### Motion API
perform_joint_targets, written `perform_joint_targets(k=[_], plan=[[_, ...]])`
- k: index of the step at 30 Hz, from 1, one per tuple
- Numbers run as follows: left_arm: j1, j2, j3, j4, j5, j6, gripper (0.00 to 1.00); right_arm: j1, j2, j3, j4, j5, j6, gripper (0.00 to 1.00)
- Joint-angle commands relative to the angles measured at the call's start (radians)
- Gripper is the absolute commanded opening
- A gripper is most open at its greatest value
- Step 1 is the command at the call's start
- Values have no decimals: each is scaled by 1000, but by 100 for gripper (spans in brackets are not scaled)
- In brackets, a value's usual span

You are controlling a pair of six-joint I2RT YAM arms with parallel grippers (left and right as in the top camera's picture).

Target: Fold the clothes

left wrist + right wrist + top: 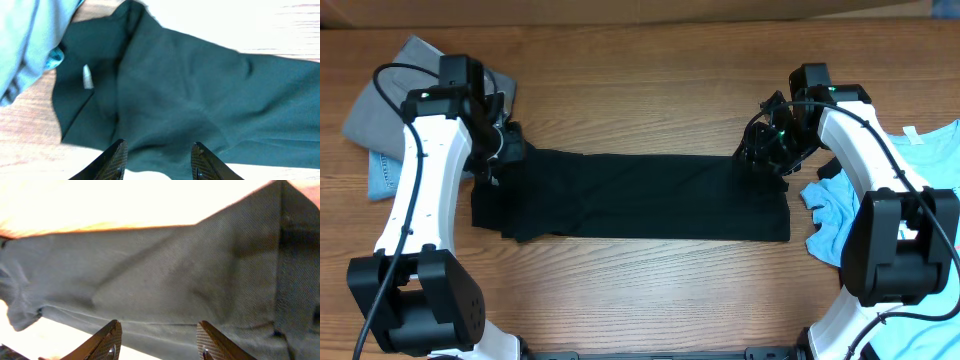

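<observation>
Black T-shirt (640, 195) is lying across the middle of the wooden table (640, 80) as a long, narrow band. Its long sides are already doubled in, and its short ends are pointing toward the two arms. That layout is probably why each arm is working one end: a strip like this wants its ends brought toward each other, and two grips keep the cloth from skewing.

The left gripper (505, 145) is hovering over the far corner of the left end, where the fabric is bunching into loose layers beside a grey garment (390, 110). In the left wrist view its fingers (117, 155) are standing spread over the dark cloth and pinching nothing. A small white tag (87, 77) is showing near a fold ahead of them.

The right gripper (765, 150) is sitting over the far corner of the right end, close to a light blue garment (830, 215) waiting at the table's edge. Its fingers (112, 335) are likewise spread wide, with flat fabric lying beyond them and none caught between.

Both claws are seemingly lining up on matching corners before closing. The rumpled left end is looking like the harder pick, since a shallow pinch there might be catching only the top layer.
</observation>
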Motion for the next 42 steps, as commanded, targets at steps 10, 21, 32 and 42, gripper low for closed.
perform_joint_targets(k=[10, 21, 32, 42], plan=[[-114, 42, -68, 113, -60, 31, 17, -142, -11, 12, 35, -185, 45, 52], [-86, 251, -140, 157, -143, 29, 4, -182, -10, -9, -46, -107, 66, 56], [47, 325, -139, 161, -67, -38, 4, -167, -8, -180, 180, 33, 95, 59], [34, 325, -139, 175, 21, -4, 4, -127, -3, -250, 329, -120, 40, 47]])
